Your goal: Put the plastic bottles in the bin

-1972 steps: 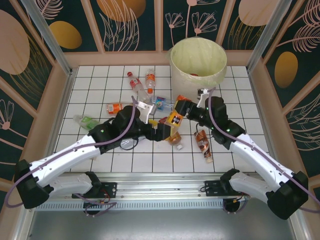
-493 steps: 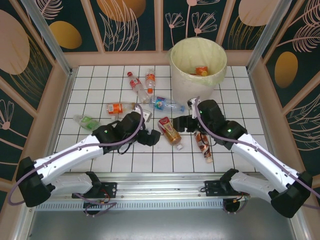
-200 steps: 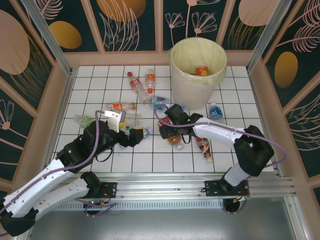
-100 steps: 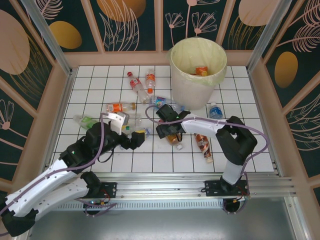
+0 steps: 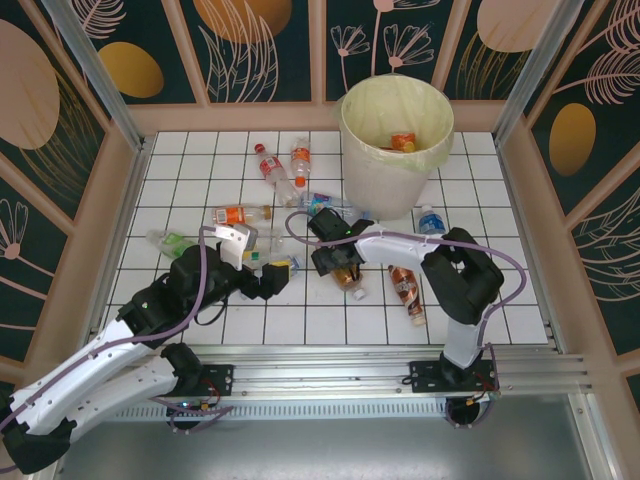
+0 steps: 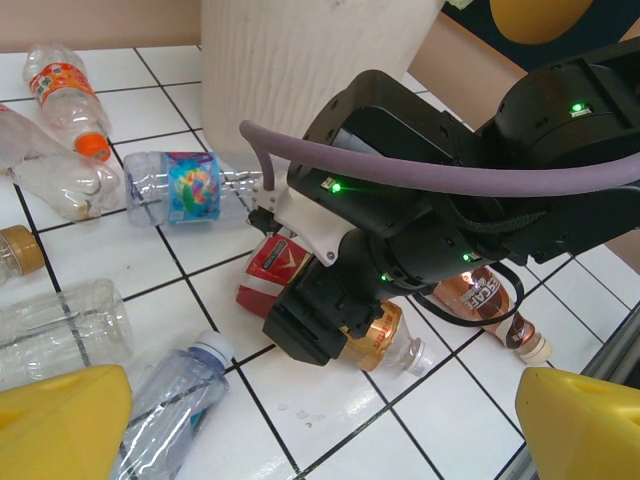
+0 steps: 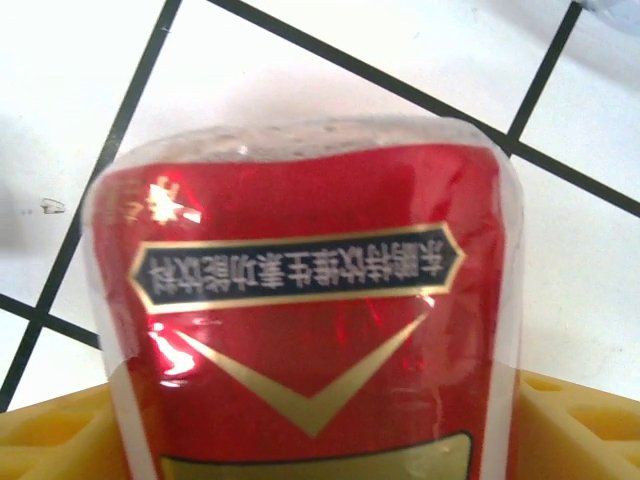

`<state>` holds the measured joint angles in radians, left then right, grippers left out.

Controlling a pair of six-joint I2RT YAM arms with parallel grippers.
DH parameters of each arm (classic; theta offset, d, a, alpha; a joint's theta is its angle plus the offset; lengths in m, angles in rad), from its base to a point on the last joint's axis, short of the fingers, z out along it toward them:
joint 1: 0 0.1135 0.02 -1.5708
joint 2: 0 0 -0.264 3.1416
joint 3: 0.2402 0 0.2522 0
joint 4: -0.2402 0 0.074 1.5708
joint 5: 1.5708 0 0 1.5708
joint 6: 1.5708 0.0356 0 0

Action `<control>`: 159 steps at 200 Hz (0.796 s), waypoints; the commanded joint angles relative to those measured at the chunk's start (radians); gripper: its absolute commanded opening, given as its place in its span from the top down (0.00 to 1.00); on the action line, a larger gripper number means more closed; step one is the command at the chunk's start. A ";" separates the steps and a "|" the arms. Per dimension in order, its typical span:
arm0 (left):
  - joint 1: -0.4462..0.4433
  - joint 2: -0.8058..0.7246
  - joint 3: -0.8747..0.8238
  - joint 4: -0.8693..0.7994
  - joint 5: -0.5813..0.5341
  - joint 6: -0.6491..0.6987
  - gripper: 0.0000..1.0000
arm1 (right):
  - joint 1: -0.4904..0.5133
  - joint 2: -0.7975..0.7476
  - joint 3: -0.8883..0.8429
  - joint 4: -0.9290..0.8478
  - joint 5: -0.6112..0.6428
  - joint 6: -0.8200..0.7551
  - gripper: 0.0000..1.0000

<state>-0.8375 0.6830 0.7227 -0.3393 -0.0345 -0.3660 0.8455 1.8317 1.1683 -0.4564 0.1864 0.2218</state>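
My right gripper (image 5: pixel 335 262) straddles the red bottle (image 7: pixel 310 300) lying on the tiles (image 5: pixel 190 160) near the bin (image 5: pixel 385 185), though I can't tell if it grips, while my left gripper (image 6: pixel 320 430) hangs wide open, empty.

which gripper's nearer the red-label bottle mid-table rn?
Right. The right gripper straddles the red-label bottle, a finger on each side; the left gripper sits open off to its left.
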 commanded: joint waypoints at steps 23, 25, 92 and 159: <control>0.003 -0.011 -0.003 0.028 0.012 0.021 0.01 | 0.015 0.028 0.022 -0.030 0.019 -0.015 0.24; 0.003 -0.011 -0.004 0.029 0.012 0.021 0.01 | 0.015 0.029 0.022 -0.031 0.019 -0.015 0.24; 0.003 -0.015 -0.005 0.028 0.019 0.021 0.01 | 0.018 0.032 0.025 -0.032 0.029 -0.016 0.30; 0.003 -0.023 -0.005 0.032 0.019 0.022 0.01 | 0.018 0.024 0.025 -0.034 0.034 -0.017 0.32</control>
<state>-0.8375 0.6678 0.7227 -0.3397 -0.0307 -0.3660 0.8547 1.8454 1.1751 -0.4606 0.1944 0.2150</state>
